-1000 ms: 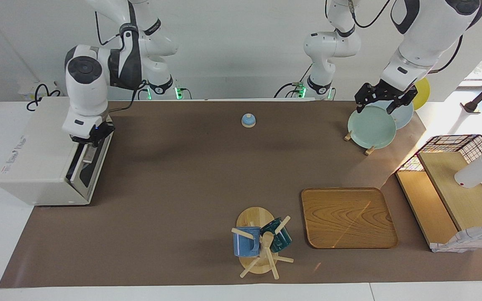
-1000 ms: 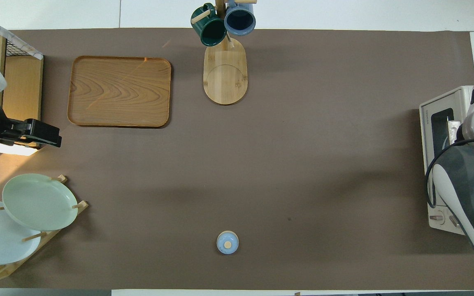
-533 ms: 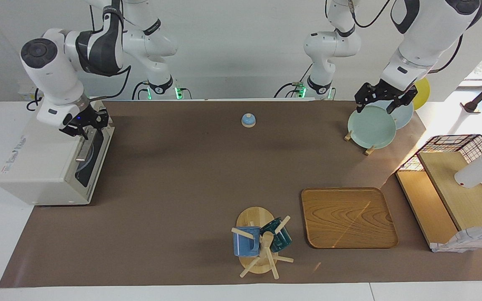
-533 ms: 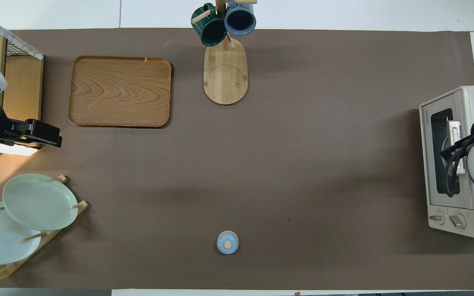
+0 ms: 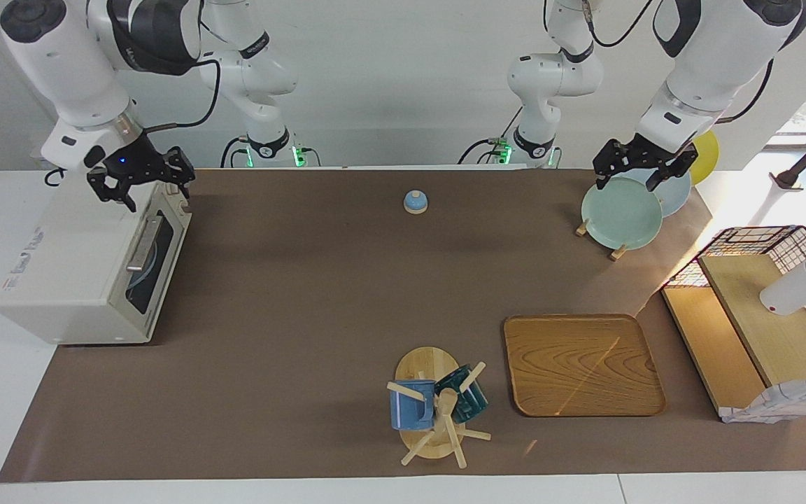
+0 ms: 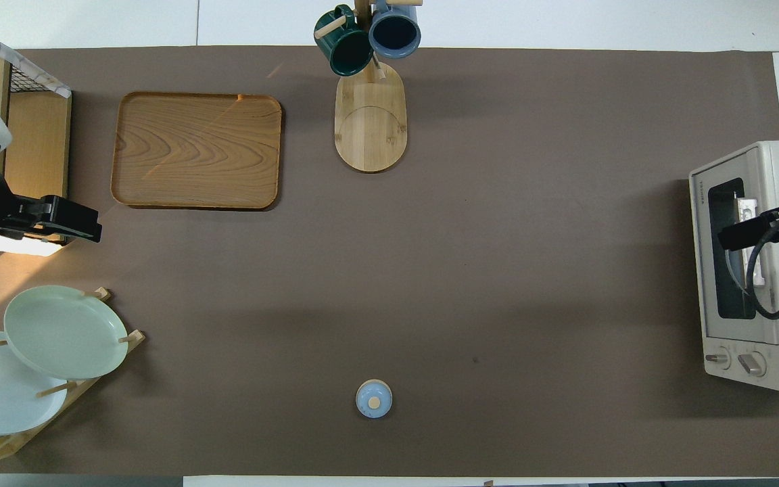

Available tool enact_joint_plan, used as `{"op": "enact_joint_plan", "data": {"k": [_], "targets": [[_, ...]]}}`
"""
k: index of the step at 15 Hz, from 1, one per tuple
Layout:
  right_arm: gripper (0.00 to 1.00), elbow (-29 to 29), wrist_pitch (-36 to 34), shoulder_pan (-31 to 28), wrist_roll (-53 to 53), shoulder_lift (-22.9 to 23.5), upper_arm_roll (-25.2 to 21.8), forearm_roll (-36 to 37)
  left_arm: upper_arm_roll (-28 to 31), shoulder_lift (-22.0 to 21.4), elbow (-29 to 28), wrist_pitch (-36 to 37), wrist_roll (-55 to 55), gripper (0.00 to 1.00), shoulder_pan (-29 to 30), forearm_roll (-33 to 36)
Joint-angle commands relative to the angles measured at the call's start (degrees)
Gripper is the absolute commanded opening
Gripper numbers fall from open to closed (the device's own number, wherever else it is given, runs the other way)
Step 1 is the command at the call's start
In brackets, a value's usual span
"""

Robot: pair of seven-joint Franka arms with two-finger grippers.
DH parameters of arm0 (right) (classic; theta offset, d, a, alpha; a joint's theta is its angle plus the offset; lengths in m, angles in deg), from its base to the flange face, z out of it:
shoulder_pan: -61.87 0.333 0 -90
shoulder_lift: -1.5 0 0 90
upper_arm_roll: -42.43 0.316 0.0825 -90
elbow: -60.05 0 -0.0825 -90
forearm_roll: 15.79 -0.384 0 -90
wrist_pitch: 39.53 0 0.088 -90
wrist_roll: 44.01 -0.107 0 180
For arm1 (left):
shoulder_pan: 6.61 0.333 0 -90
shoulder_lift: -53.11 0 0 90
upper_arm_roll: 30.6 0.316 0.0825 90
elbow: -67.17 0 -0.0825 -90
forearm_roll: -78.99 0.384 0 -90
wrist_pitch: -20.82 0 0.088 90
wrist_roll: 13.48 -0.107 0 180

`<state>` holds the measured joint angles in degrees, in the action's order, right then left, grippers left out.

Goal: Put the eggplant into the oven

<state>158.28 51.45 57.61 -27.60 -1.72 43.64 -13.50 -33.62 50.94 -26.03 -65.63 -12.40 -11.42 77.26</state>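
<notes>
Brown-covered bench (image 5: 305,315); oven (image 5: 74,280) at right arm's end, door shut, long axis running away from robots.
Oven lettering unreadable; right tool (image 5: 143,183) open, empty, over oven; left tool (image 5: 644,170) open, empty, over plates (image 5: 620,213).

Setting: a robotics lab staged as a kitchen.
Lab evidence: two white arms are mounted at a white table (image 5: 305,490) covered by a brown mat (image 5: 305,294); cabling runs along a bare white wall.
Kitchen evidence: a toaster oven (image 5: 81,273), a plate rack (image 5: 620,213), a mug tree (image 5: 438,413) and a wooden tray (image 5: 581,364) are laid out.
</notes>
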Motion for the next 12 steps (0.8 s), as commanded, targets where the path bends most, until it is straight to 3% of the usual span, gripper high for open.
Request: {"op": "enact_joint_plan", "data": {"k": [1,12], "targets": [[1.0,-1.37,-0.81,-0.23,-1.29,2.5,-0.07,-1.76,-0.05,0.14,0.48,0.84,-0.38,1.0,0.5,-0.12],[1.0,0.47,-1.43,2.32,-1.65,0.75,-1.92,-1.23,-0.05,0.14,0.48,0.84,-0.38,1.0,0.5,-0.12]]}}
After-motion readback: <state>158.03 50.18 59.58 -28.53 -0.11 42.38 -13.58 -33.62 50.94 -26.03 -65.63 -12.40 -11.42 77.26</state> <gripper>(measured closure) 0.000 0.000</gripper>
